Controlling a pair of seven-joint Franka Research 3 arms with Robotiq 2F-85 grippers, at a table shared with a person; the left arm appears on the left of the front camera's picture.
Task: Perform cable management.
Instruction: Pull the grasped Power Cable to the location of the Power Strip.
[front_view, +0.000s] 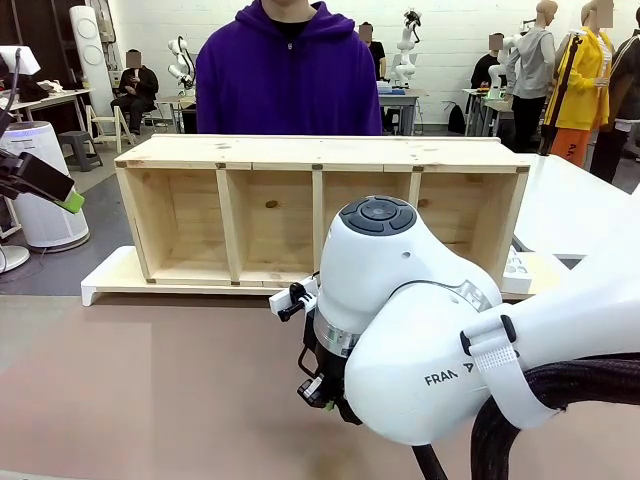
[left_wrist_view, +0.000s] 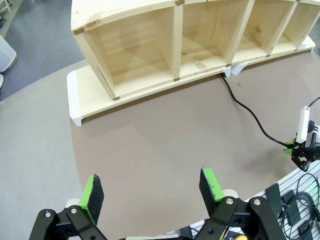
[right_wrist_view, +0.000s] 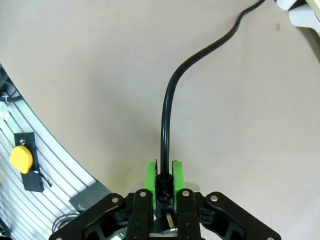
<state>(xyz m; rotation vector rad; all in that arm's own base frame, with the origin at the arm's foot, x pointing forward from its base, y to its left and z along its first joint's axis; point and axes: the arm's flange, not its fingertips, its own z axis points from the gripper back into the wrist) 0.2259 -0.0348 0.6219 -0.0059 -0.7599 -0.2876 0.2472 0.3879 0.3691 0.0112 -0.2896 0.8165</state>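
Observation:
The cable (right_wrist_view: 167, 100) is a thin black cord lying on the brown table top (left_wrist_view: 165, 150). It curves from the foot of the wooden shelf (left_wrist_view: 175, 45) across the table (left_wrist_view: 250, 112) to my right gripper (left_wrist_view: 301, 152). My right gripper (right_wrist_view: 164, 180) is shut on the cable's near end, green pads pressed on both sides. In the front view the bulky white right arm (front_view: 420, 340) covers its own gripper. My left gripper (left_wrist_view: 152, 192) hovers high above the table, open and holding nothing, well left of the cable. A person in a purple top (front_view: 288, 80) stands behind the shelf.
The shelf (front_view: 320, 210) has several open compartments and rests on a pale wooden base board (left_wrist_view: 77, 95). A slatted grey strip (right_wrist_view: 45, 150) with a yellow part (right_wrist_view: 21, 159) borders the table's near edge. Loose thin wires (left_wrist_view: 300, 205) lie there too.

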